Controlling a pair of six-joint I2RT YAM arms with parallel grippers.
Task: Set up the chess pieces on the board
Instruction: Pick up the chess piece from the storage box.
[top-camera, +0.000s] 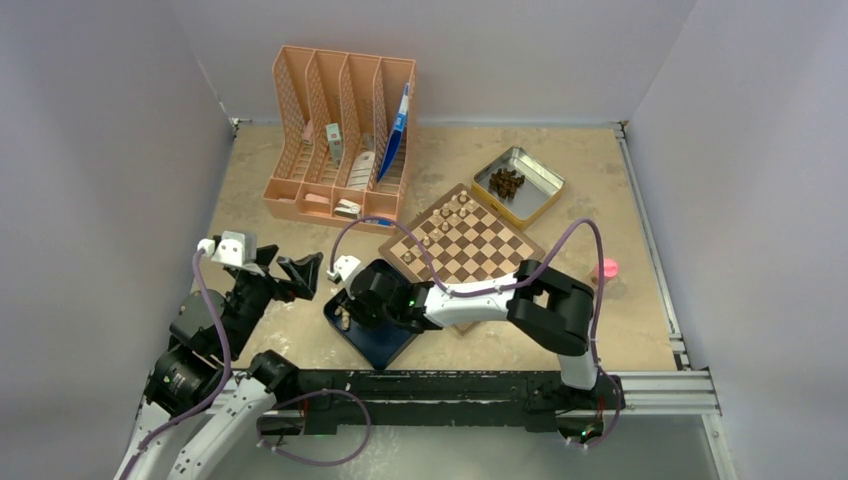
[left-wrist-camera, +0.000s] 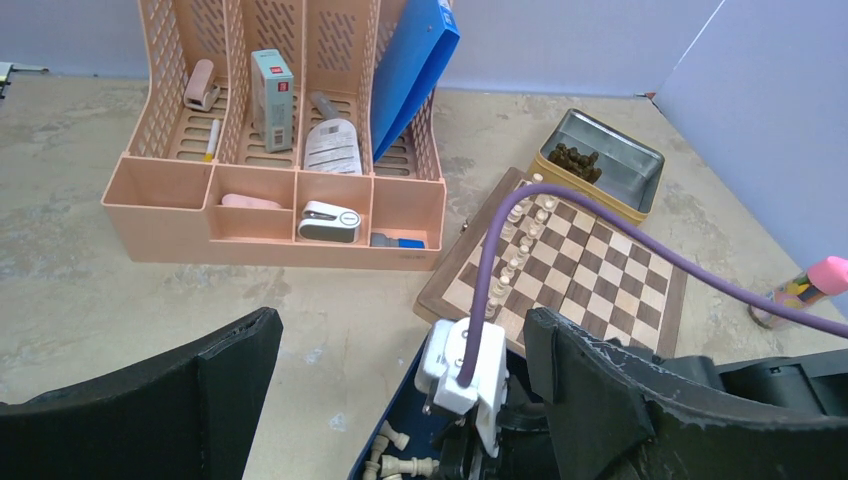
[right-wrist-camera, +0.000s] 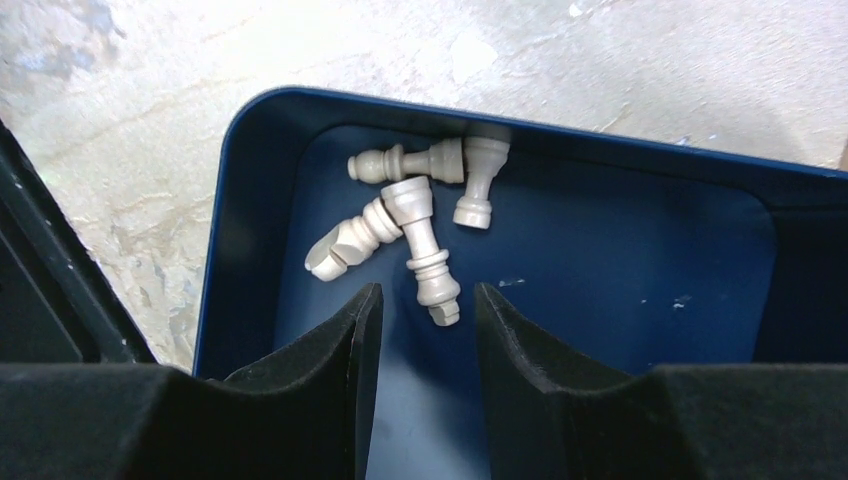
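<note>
The chessboard (top-camera: 470, 245) lies mid-table with several pale chess pieces (left-wrist-camera: 520, 235) standing along its far-left side. My right gripper (right-wrist-camera: 428, 300) is open inside the dark blue tray (right-wrist-camera: 245, 150), its fingertips on either side of the head end of a pale piece (right-wrist-camera: 428, 260) lying flat. Three more pale pieces (right-wrist-camera: 440, 165) lie beside it in the tray's corner. In the top view the right gripper (top-camera: 352, 308) hangs over the tray (top-camera: 385, 340). My left gripper (top-camera: 285, 272) is open and empty, held above the table left of the tray.
A peach desk organiser (top-camera: 340, 135) with stationery stands at the back left. A metal tin (top-camera: 520, 185) holding dark pieces sits behind the board. A pink object (top-camera: 605, 270) lies to the right of the board. Grey walls enclose the table.
</note>
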